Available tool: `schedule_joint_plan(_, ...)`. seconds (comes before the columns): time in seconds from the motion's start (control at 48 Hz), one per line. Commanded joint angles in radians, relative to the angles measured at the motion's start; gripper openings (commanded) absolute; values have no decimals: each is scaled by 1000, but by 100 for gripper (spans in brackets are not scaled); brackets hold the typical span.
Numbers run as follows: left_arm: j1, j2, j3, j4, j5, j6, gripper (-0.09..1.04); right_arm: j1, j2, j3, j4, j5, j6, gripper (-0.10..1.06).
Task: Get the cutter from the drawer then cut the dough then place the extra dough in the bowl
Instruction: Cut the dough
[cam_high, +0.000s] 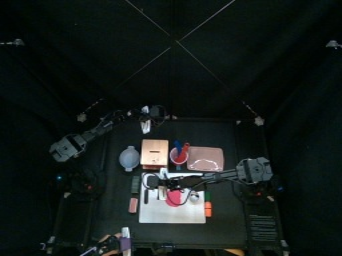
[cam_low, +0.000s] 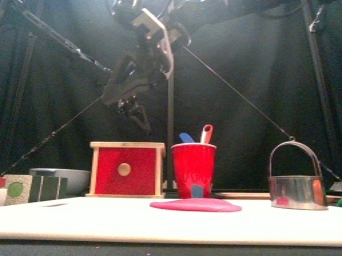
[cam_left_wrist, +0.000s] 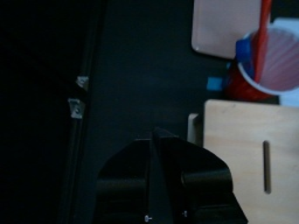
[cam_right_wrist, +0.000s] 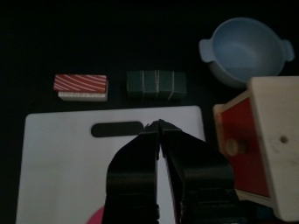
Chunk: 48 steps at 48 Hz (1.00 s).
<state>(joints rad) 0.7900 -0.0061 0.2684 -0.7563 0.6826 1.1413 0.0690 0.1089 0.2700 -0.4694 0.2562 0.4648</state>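
A flat red dough disc (cam_low: 195, 205) lies on the white cutting board (cam_high: 194, 212), also visible as the dough (cam_high: 178, 198) from above. The round metal cutter (cam_low: 297, 180) stands upright to the right, apart from the dough. The wooden box (cam_low: 127, 170) has its red drawer front (cam_right_wrist: 239, 140) pushed in. The blue-grey bowl (cam_right_wrist: 246, 51) sits left of the box. My right gripper (cam_right_wrist: 158, 131) hangs shut and empty high over the board's left end, seen as the right gripper (cam_low: 138, 122) from the front. My left gripper (cam_left_wrist: 153, 138) is shut over the table's left strip.
A red cup (cam_low: 194, 168) holding a blue and a red toy knife stands between box and cutter. A dark green sushi roll (cam_right_wrist: 156, 82) and a red-and-white toy food (cam_right_wrist: 80, 85) lie left of the board near its grip hole.
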Motion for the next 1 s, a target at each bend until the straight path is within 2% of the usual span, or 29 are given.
schedule_joint_plan(0.021, -52, -80, 57, -58, -81, 51, 53, -17, -124, 72, 5, -12, 2, 9)
schedule_joint_plan(0.229, -207, -178, 199, -187, -239, 123, 53, -26, -261, 206, 3, -3, 3, 9)
schedule_joint_plan(0.375, -388, -250, 296, -232, -407, 135, 53, -20, -350, 288, 18, 0, 5, 11)
schedule_joint_plan(0.5, -560, -305, 367, -244, -589, 126, 53, -9, -419, 350, 52, 14, 5, 13)
schedule_joint_plan(0.646, -744, -336, 448, -307, -822, 103, 53, -8, -491, 408, 123, 29, 5, 15)
schedule_joint_plan(0.833, -928, -324, 515, -411, -1011, -3, 53, -11, -548, 471, 192, 29, 3, 15)
schedule_joint_plan(1.0, -1039, -290, 554, -357, -1144, -178, 53, 2, -584, 505, 245, 37, 3, 19)
